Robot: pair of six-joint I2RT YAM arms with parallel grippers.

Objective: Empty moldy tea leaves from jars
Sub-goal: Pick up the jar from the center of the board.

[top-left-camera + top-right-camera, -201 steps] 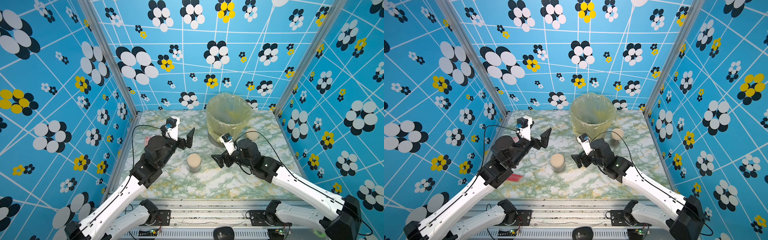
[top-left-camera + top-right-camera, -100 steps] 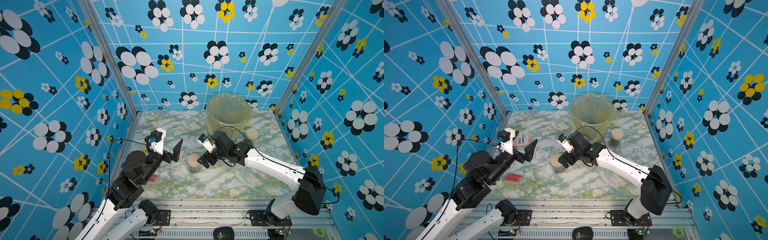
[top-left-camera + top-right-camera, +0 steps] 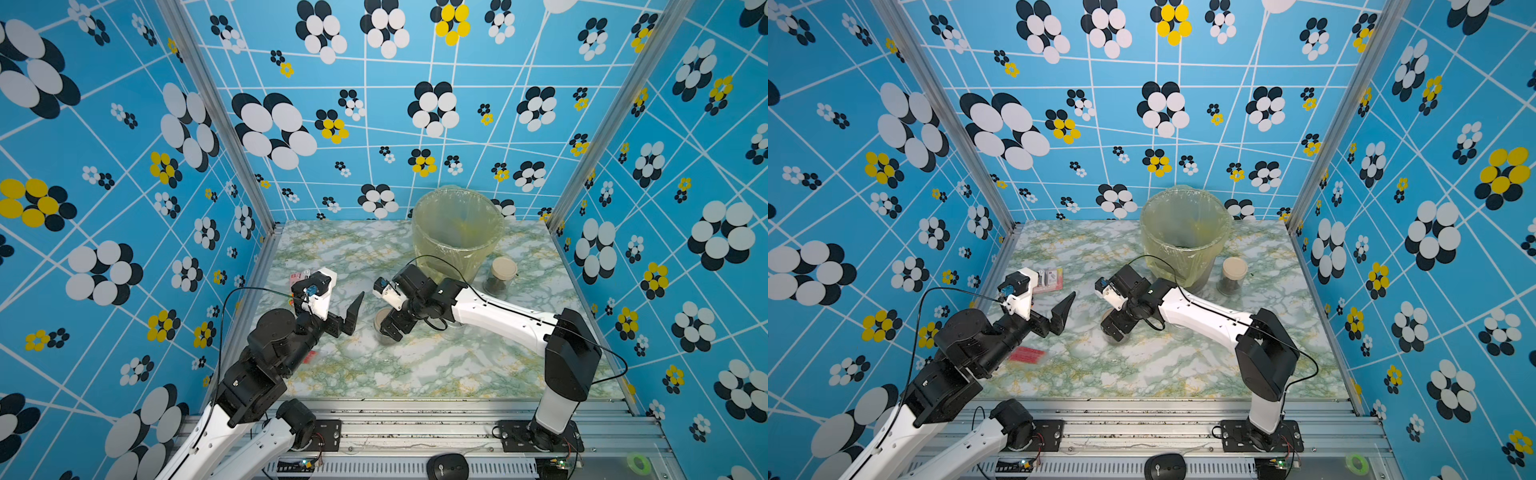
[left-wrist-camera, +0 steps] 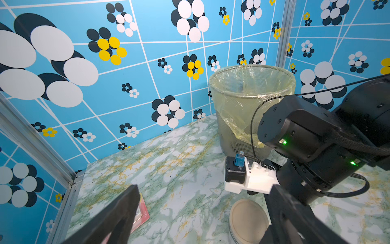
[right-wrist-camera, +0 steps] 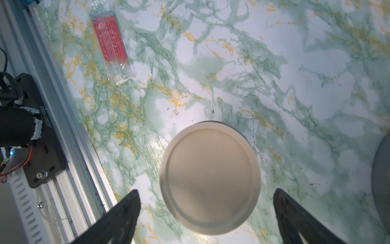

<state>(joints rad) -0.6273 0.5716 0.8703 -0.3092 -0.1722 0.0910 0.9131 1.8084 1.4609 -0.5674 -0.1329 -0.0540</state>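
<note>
A clear jar with a flat beige lid [image 5: 210, 177] stands mid-table, and in both top views my right gripper [image 3: 392, 329] points down right over it, hiding most of it. That gripper [image 5: 205, 199] is open, its fingers wide on either side of the lid, touching nothing. My left gripper [image 3: 341, 309] hovers open and empty just left of this jar [image 4: 249, 219]. A second beige-lidded jar [image 3: 500, 274] stands right of the bin, with dark moldy tea leaves [image 3: 494, 286] showing at its bottom. A dark grey rounded edge [image 5: 383, 179] shows in the right wrist view.
The large bin lined with a yellow bag [image 3: 457, 199] stands at the back, behind the right arm. A red packet [image 3: 1027, 355] and a pink-and-white card pack [image 3: 1050, 278] lie on the left of the marble table. The metal rail [image 3: 415, 419] runs along the front edge.
My right gripper swung left from near the bin and tipped down over the middle jar. My left gripper drew back toward the front left. Both stayed open.
</note>
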